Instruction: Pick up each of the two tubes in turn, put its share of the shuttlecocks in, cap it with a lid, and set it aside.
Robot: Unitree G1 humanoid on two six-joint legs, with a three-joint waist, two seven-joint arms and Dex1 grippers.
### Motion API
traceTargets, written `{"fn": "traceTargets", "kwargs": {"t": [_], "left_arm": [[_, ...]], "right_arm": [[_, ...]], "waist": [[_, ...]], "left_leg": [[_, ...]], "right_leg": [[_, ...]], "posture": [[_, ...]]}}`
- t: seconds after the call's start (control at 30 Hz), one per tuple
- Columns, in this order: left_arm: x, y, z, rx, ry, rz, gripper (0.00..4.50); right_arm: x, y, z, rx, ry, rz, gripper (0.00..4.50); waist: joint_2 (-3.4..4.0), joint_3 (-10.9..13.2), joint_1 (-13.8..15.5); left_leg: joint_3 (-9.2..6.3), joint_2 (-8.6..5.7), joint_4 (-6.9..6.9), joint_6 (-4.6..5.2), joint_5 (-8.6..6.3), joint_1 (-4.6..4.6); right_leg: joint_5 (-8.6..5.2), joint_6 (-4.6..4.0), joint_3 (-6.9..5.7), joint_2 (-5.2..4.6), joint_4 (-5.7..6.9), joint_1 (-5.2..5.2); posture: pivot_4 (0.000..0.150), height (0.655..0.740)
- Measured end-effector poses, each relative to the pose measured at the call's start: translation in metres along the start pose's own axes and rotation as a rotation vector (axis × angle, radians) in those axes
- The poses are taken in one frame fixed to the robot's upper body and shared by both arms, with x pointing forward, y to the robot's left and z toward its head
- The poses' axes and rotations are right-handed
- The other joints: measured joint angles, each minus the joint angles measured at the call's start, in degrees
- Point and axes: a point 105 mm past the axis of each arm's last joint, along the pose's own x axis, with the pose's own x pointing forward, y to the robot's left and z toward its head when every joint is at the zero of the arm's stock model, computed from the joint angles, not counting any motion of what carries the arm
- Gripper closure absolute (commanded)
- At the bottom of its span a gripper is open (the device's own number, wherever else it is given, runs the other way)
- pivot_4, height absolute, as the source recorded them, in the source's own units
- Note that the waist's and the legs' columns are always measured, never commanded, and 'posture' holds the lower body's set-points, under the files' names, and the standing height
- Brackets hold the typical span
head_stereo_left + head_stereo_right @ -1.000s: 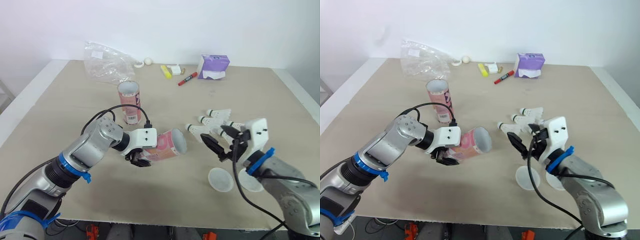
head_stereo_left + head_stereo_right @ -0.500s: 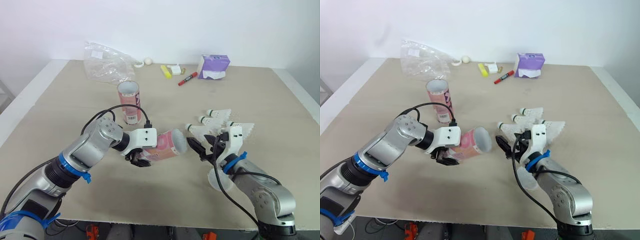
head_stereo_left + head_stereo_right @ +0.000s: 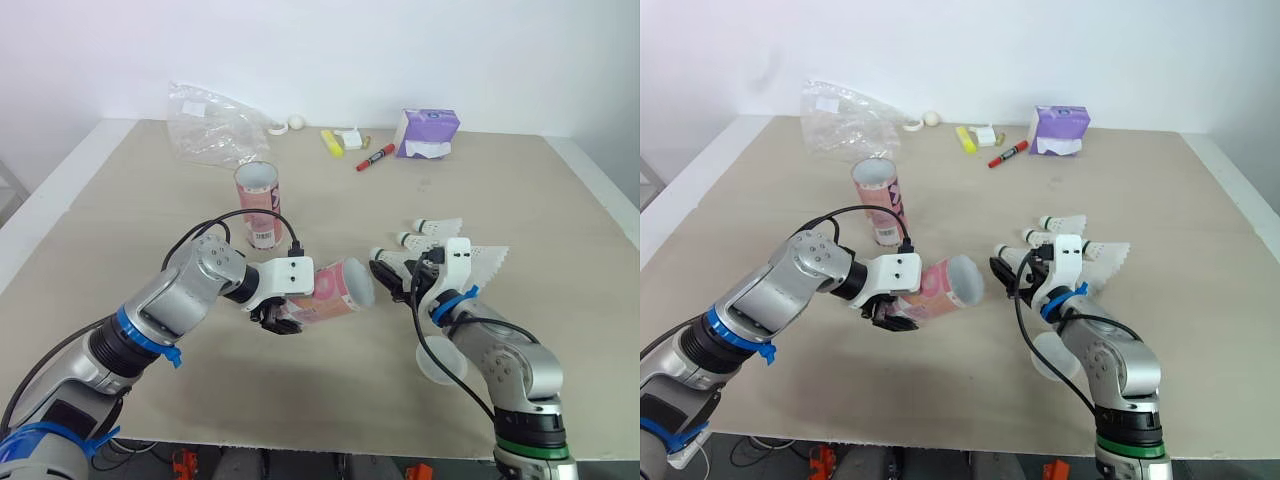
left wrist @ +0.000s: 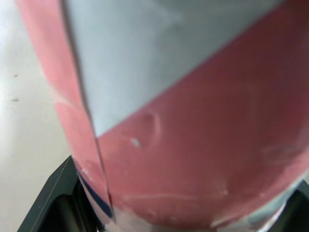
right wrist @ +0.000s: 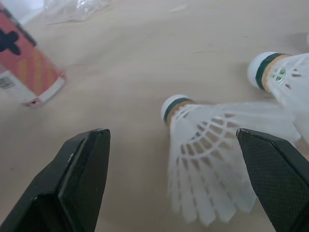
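Looking down from the head, the left gripper (image 3: 276,318) is at centre-left of the frame, clamped on a pink cardboard tube (image 3: 330,295). The tube is held on its side over the beige table (image 3: 120,220), with its open mouth facing right. Just right of that mouth the right gripper (image 3: 392,280) has its two black fingers spread, at the near edge of a cluster of white feathered shuttlecocks (image 3: 436,228) lying right of centre. A second pink tube (image 3: 258,205) stands upright, up and left of the held one and apart from it. A translucent round lid (image 3: 440,362) lies at lower right, partly behind the right arm. Along the top are a crumpled clear plastic bag (image 3: 210,128), a red marker (image 3: 375,158) and a purple tissue pack (image 3: 430,133).

At the left wrist, the held tube's pink-and-grey wall sits tight between the dark fingers (image 4: 55,203).

At the right wrist, the claw gapes wide. One shuttlecock (image 5: 203,159) lies on the table between the fingers, touching neither. Another's cork tip lies just beside it, and the second pink tube stands beyond.
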Motion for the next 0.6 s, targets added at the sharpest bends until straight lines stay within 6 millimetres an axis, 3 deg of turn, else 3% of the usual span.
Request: {"fn": "traceTargets", "kwargs": {"t": [0.2,0.27,0.5,0.6], "left_arm": [[0.000,0.000,0.000,0.000,-0.001,0.006,1.29],[0.000,0.000,0.000,0.000,-0.001,0.007,1.29],[0.000,0.000,0.000,0.001,-0.002,0.009,1.29],[0.000,0.000,0.000,0.004,-0.004,0.008,1.29]], "right_arm": [[0.007,-0.004,-0.002,0.007,0.021,-0.011,3.71],[0.008,-0.004,-0.003,0.010,0.023,-0.005,4.43],[0.009,0.003,-0.005,-0.004,0.034,0.033,4.43],[-0.001,0.015,0.009,-0.115,0.007,0.102,4.43]], "waist": [[0.01,0.0,0.0],[0.01,0.0,0.0],[0.01,0.0,0.0],[0.08,0.0,0.0]], "left_leg": [[0.00,0.00,0.00,0.00,0.00,0.00],[0.00,0.00,0.00,0.00,0.00,0.00],[0.00,-0.01,0.00,0.00,0.00,0.01],[0.00,-0.04,0.00,0.00,0.00,-0.02]], "right_leg": [[0.01,0.00,0.00,0.00,0.00,0.00],[0.01,0.01,0.00,0.00,0.00,0.01],[0.01,0.01,0.00,0.00,0.00,0.01],[0.00,0.03,0.01,-0.03,-0.01,0.00]], "posture": [[0.150,0.7400],[0.150,0.7400],[0.150,0.7400],[0.150,0.7400]]}}
